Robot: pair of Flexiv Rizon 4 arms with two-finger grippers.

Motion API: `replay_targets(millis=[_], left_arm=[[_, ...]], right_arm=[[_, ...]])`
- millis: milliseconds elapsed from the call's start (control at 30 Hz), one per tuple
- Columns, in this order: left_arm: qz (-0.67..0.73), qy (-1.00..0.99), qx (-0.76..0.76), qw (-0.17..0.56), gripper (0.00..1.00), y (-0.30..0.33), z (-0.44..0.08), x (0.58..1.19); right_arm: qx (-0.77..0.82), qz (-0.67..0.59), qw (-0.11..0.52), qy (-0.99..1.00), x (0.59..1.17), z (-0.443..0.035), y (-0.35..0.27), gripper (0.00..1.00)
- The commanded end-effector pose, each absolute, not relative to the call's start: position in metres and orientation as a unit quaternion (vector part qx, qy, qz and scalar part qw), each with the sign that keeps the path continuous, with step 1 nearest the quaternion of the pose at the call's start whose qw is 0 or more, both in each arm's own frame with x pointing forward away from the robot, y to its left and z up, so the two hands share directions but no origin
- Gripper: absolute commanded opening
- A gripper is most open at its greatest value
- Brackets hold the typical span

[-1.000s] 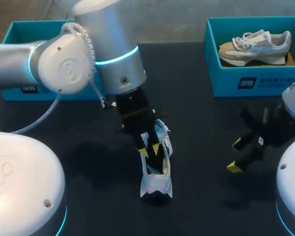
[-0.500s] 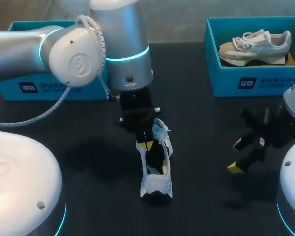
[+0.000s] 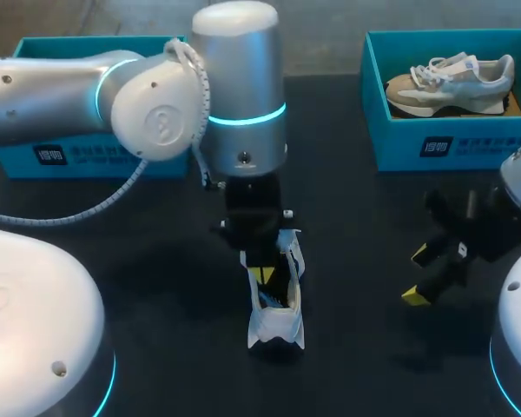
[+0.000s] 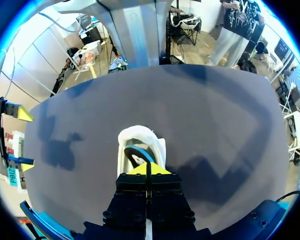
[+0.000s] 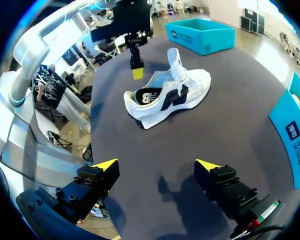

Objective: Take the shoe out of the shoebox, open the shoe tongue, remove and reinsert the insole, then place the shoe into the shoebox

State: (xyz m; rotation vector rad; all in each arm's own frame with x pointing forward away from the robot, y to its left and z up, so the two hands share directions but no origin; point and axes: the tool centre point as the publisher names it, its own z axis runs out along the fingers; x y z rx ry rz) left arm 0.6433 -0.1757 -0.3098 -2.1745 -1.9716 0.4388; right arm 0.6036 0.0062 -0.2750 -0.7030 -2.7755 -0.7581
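A white shoe (image 3: 278, 320) with dark side marks stands on the black table, heel toward the front edge, its tongue (image 5: 174, 59) raised upright. The dark insole (image 5: 146, 96) lies inside it. My left gripper (image 3: 261, 274) hangs just over the shoe's opening, shut, yellow tips pressed together, and I see nothing between them. From the left wrist the shoe's heel (image 4: 135, 135) lies just ahead of the tips (image 4: 146, 169). My right gripper (image 3: 417, 274) is to the shoe's right, open and empty. The right wrist view shows the shoe (image 5: 182, 92) ahead of its spread fingers (image 5: 156, 166).
A teal shoebox (image 3: 434, 143) at the back right holds a tan and white shoe (image 3: 451, 78). Another teal shoebox (image 3: 69, 155) stands at the back left, partly behind my left arm. Bare table lies between the shoe and the right gripper.
The left gripper's fingers have gone from slightly apart to fully shut over the shoe. The left arm's wrist has swung right to stand above it. The right arm and shoe have not moved.
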Motion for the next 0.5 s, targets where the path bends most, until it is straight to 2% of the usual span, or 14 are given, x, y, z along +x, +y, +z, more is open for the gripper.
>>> replay_targets(millis=[33,500], left_arm=[[0.142,-0.657,-0.734,0.092,0.0,-0.178,-0.32,0.638],[0.134,-0.641,-0.745,0.128,0.0,-0.18,-0.334,0.631]], right_arm=[[-0.237,-0.255,0.088,-0.933,0.601,-0.275,0.006,1.0],[-0.237,-0.255,0.088,-0.933,0.601,-0.275,0.006,1.0]])
